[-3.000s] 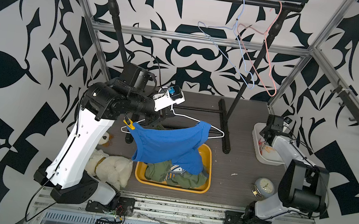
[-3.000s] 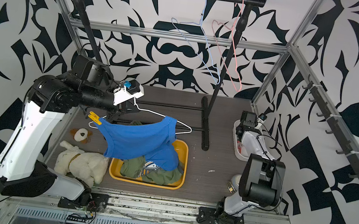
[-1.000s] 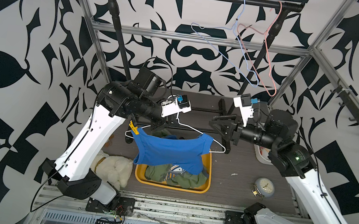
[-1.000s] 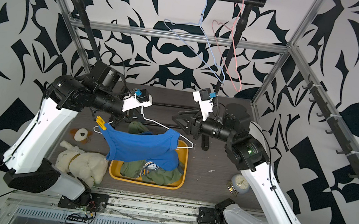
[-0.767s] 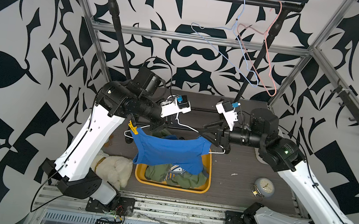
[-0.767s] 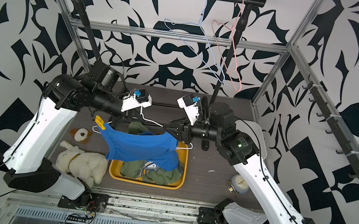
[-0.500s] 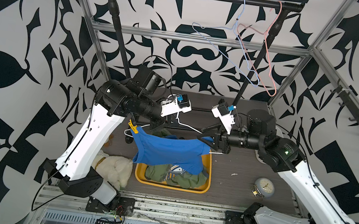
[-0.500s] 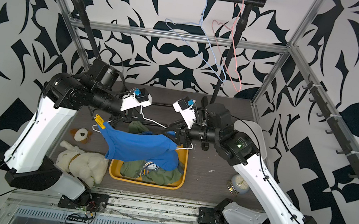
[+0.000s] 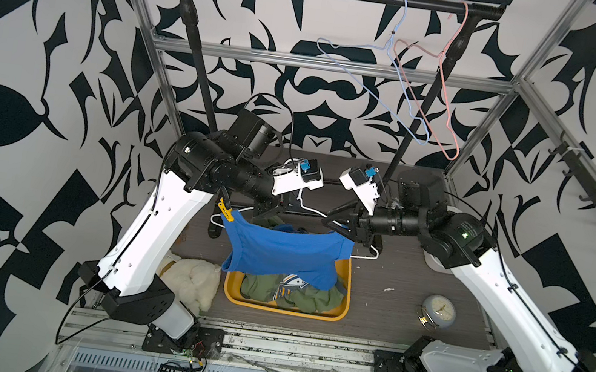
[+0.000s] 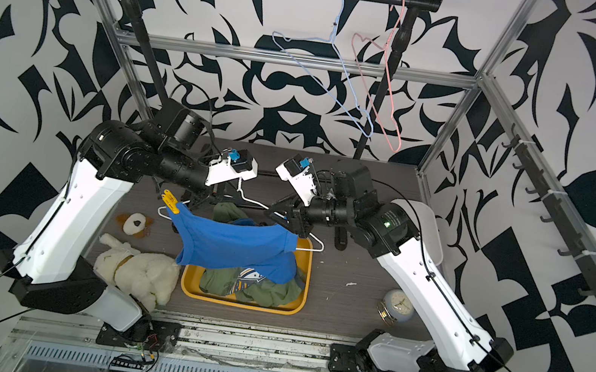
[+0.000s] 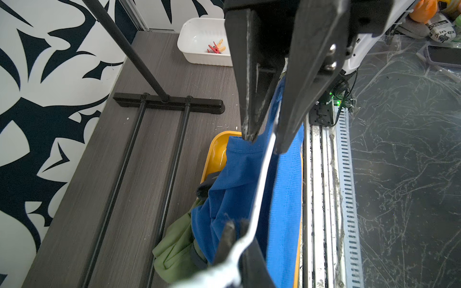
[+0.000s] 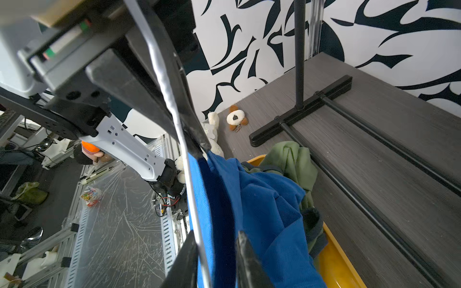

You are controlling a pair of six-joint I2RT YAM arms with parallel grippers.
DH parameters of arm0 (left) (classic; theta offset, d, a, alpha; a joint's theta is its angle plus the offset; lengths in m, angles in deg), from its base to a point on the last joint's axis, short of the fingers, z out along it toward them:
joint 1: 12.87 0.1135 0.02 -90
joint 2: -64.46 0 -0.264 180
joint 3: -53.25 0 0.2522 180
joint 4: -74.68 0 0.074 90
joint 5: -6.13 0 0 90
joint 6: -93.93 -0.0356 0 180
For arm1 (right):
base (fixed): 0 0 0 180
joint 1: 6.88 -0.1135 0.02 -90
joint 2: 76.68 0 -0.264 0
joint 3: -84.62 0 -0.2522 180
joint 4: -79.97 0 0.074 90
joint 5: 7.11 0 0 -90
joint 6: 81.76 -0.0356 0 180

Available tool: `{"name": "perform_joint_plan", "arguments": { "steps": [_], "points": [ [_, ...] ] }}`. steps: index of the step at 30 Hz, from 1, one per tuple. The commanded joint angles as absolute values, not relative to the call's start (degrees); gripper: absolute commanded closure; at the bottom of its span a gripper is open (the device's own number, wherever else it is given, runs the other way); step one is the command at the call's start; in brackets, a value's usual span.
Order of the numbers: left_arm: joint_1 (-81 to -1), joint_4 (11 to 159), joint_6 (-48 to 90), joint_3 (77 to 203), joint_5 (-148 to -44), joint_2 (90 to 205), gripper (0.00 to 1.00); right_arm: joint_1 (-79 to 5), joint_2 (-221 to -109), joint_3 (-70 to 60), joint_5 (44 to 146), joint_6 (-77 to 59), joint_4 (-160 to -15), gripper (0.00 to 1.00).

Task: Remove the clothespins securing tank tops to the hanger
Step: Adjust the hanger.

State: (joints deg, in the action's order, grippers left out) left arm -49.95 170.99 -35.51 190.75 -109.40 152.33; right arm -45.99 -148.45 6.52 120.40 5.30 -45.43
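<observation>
Hold hanger [image 11: 262, 179] level with left gripper [image 11: 238, 237], clamped on its neck. Close right gripper [image 11: 265, 143], jaws narrowly apart round hanger and blue shirt [image 9: 287, 250] at its right end, gently, without dragging cloth. Then free yellow peg [image 9: 224, 211] at left end.

Above the yellow bin [image 9: 283, 308] your room is tight. The blue tank top [image 9: 287, 250] hangs across it on the white hanger [image 9: 368, 254], and the left arm [image 9: 211, 171] and right arm [image 9: 451, 236] meet over the bin's far edge. Behind the bin, the rack's floor bars [image 11: 172, 174] block low passes. On the bin's left, the plush toy [image 9: 192, 279] lies just beside it. On its right you have bare floor up to the clock [image 9: 438, 308].
</observation>
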Motion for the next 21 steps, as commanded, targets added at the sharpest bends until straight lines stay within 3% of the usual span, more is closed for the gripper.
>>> {"name": "perform_joint_plan", "arguments": {
  "steps": [1, 5, 9, 12, 16, 21],
  "points": [
    [-50.3, 172.4, -35.8, 192.3, -110.4, 152.1, 0.95, -46.3, -148.0, 9.4, 122.6, 6.8, -45.1, 0.8],
    [-50.3, 172.3, -35.8, 192.3, -110.2, 152.1, 0.94, -46.4, -147.9, 9.3, 122.7, 6.9, -45.6, 1.0],
    [-50.4, 172.2, -35.9, 191.9, -109.2, 152.0, 0.9, -46.4, -147.3, 8.8, 122.6, 7.2, -46.6, 1.0],
    [-50.5, 171.9, -36.2, 192.0, -107.1, 151.5, 0.76, -46.4, -146.8, 8.8, 122.1, 8.0, -46.8, 1.0],
    [-50.5, 172.5, -37.0, 193.2, -104.4, 151.1, 0.46, -46.4, -146.1, 8.7, 120.6, 9.3, -46.9, 1.0],
    [-50.5, 172.8, -37.5, 196.5, -101.2, 150.0, 0.37, -46.4, -146.2, 9.4, 118.3, 10.8, -45.8, 1.0]
  ]
}}
